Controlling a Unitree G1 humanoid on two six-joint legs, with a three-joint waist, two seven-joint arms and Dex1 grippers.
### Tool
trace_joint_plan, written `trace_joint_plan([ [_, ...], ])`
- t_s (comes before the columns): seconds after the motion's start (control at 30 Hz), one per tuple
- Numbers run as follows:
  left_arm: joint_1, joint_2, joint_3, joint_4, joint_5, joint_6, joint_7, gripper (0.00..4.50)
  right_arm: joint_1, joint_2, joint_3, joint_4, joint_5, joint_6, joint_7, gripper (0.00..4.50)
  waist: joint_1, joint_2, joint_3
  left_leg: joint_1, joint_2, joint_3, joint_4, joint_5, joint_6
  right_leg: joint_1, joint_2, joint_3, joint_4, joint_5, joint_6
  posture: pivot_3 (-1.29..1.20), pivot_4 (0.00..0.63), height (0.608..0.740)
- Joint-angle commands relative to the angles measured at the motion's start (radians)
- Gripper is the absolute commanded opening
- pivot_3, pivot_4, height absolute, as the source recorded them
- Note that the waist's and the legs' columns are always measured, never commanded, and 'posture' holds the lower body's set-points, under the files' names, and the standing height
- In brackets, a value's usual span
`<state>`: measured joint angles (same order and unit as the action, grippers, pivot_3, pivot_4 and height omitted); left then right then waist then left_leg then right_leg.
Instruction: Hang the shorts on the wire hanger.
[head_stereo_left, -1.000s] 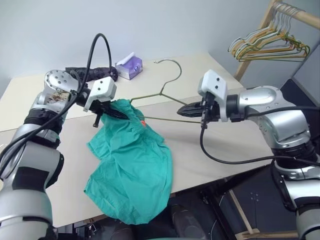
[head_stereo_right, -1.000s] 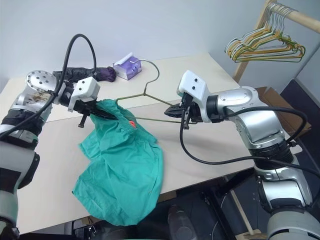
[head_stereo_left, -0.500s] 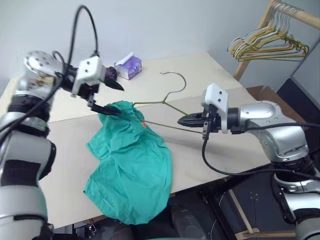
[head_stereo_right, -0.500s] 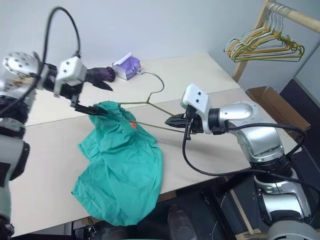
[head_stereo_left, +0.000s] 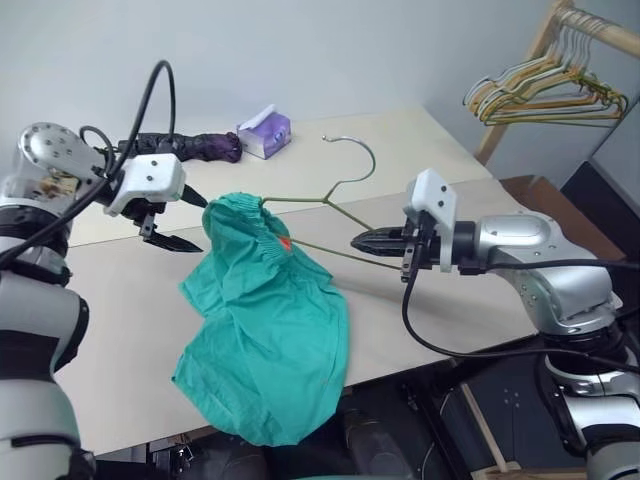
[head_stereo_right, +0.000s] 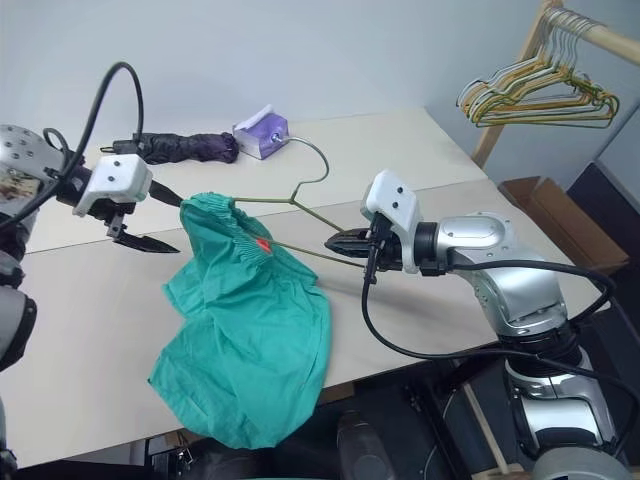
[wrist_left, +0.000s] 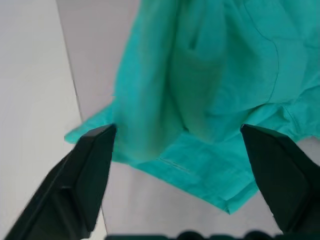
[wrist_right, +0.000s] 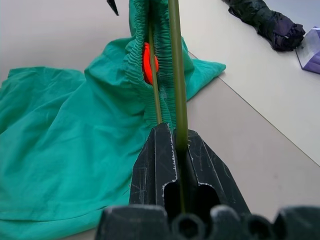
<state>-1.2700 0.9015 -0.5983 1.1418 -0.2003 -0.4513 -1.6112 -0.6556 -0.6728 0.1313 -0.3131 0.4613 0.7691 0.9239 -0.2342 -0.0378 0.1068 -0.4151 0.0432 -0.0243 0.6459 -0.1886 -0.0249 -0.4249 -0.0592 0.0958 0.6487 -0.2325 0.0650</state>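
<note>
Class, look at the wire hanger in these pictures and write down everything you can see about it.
The wire hanger is a thin olive-brown wire triangle with a curved hook pointing away over the table. It is tilted, lifted off the tabletop. One end is threaded into the gathered waistband of the teal shorts, beside their orange tag; the shorts drape from it onto the table. The right claw is shut on its other corner. The left claw is open, apart from it.

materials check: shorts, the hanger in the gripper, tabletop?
The shorts: soft woven cloth, matte teal; they gather at the elastic waistband and crumple into folds.
The wire hanger: thin metal wire by the look, olive-brown, probably coated or painted; it keeps its bent hook and straight arms while clamped in the right gripper.
The table: smooth, matte beige board, likely laminate; core not visible.
</note>
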Motion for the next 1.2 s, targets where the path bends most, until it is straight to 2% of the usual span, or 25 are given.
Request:
trace_joint_plan([
  [0.03, -0.003, -0.017, 0.054, 0.014, 0.012, -0.017, -0.003, 2.92, -0.017, -0.007, -0.054, -0.036, 0.036, 0.006, -0.001, 0.0, 0.001, 0.0, 0.0, 0.0, 0.0, 0.0, 0.0, 0.0, 0.0, 0.0, 0.0, 0.0, 0.0, 0.0, 0.0, -0.17, 0.035, 0.74],
  [0.33, -0.001, -0.045, 0.147, 0.05, 0.079, -0.031, -0.003, 0.06, -0.012, -0.023, -0.06, -0.041, 0.057, 0.011, -0.005, 0.0, -0.004, 0.0, 0.0, 0.0, 0.0, 0.0, 0.0, 0.0, 0.0, 0.0, 0.0, 0.0, 0.0, 0.0, 0.0, -0.18, 0.036, 0.74],
  [0.7, -0.083, -0.021, 0.108, 0.019, 0.089, -0.037, -0.003, 0.02, 0.017, -0.075, 0.0, -0.032, -0.017, -0.023, 0.008, 0.0, 0.0, 0.0, 0.0, 0.0, 0.0, 0.0, 0.0, 0.0, 0.0, 0.0, 0.0, 0.0, 0.0, 0.0, 0.0, -0.16, 0.026, 0.74],
  [0.93, -0.093, -0.006, 0.036, -0.07, -0.031, -0.008, -0.003, 0.02, 0.03, -0.054, 0.042, -0.045, -0.041, -0.031, 0.009, 0.0, -0.002, 0.0, 0.0, 0.0, 0.0, 0.0, 0.0, 0.0, 0.0, 0.0, 0.0, 0.0, 0.001, 0.0, 0.0, -0.15, 0.02, 0.74],
  [1.03, -0.092, 0.013, -0.006, -0.111, -0.084, 0.01, -0.003, 0.02, 0.032, -0.044, 0.096, -0.039, -0.103, -0.048, -0.016, 0.0, -0.002, 0.0, 0.0, 0.0, 0.0, 0.0, 0.0, 0.0, 0.0, 0.0, 0.0, 0.0, 0.001, 0.0, 0.0, -0.15, 0.017, 0.74],
  [1.2, -0.106, 0.036, -0.059, -0.147, -0.15, 0.035, -0.003, 0.02, 0.032, 0.019, 0.089, -0.024, -0.107, -0.045, -0.055, 0.0, 0.0, 0.0, 0.0, 0.0, 0.0, 0.0, 0.0, 0.0, 0.0, 0.0, 0.0, 0.0, 0.001, 0.0, 0.0, -0.15, 0.015, 0.74],
])
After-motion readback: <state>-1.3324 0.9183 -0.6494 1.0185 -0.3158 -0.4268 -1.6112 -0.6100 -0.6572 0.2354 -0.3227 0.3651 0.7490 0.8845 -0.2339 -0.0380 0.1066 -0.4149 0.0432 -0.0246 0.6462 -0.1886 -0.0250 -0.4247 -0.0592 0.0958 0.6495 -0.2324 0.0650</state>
